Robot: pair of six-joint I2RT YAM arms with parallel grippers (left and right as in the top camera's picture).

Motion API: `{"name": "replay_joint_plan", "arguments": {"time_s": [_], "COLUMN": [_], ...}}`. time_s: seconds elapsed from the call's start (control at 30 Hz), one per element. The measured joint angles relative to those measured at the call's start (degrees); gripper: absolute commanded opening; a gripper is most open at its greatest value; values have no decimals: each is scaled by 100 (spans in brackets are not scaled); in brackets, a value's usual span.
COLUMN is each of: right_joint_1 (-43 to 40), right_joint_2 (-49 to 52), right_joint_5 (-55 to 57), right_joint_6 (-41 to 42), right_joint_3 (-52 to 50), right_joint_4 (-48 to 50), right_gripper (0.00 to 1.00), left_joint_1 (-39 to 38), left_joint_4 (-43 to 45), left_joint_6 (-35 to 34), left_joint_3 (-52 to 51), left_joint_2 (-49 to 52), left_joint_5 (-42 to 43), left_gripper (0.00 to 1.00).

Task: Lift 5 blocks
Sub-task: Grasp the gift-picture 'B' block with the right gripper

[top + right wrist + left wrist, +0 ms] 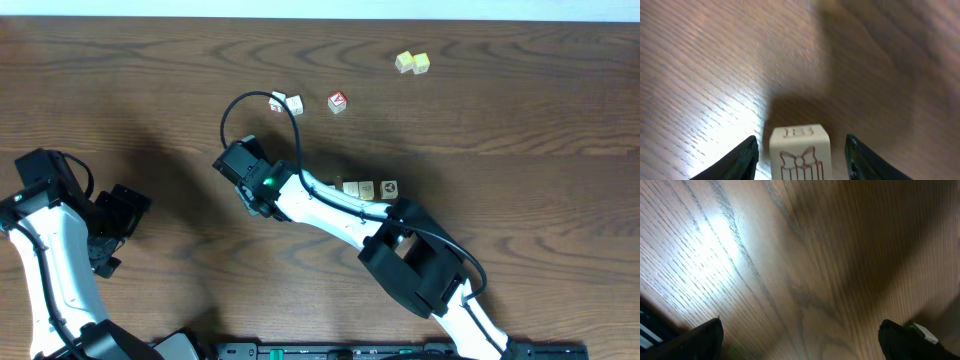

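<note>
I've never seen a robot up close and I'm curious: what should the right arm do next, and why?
Probably close the right tool on the cream block with the gift print: the block sits between the open jaws with a gap on each side, so nothing grips it yet.

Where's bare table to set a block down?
Free: far-left top, above the left gripper, left of the two blocks; right side, below the yellow-green cubes. Crowded: centre, right arm beside the block row.

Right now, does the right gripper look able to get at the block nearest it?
Probably yes: the block sits between the fingers of the open right gripper, with a gap on each side and only bare table around it.
</note>
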Motion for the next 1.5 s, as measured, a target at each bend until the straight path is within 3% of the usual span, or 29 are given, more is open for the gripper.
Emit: {"name": "replay_joint_plan", "arguments": {"time_s": [0.33,0.6,0.93,1.5], "right_joint_1": [-2,-2,-249,-789], "right_joint_2": [11,31,52,52], "right_joint_5": [-57,-59,44,-715], "right_joint_6": [-251,238,1716,2527], "right_joint_3": [0,70,529,579], "right_joint_4": [4,-382,-2085,-2459], "right_gripper": [32,36,29,30], "left_joint_1": [0,0,0,0], "left_joint_4": [-2,-2,-2,-4], "left_joint_6": [0,0,0,0], "left_joint_3": [0,0,0,0], "left_joint_2": [0,0,0,0], "left_joint_5": [0,0,0,0], "left_gripper": [99,99,99,99]}}
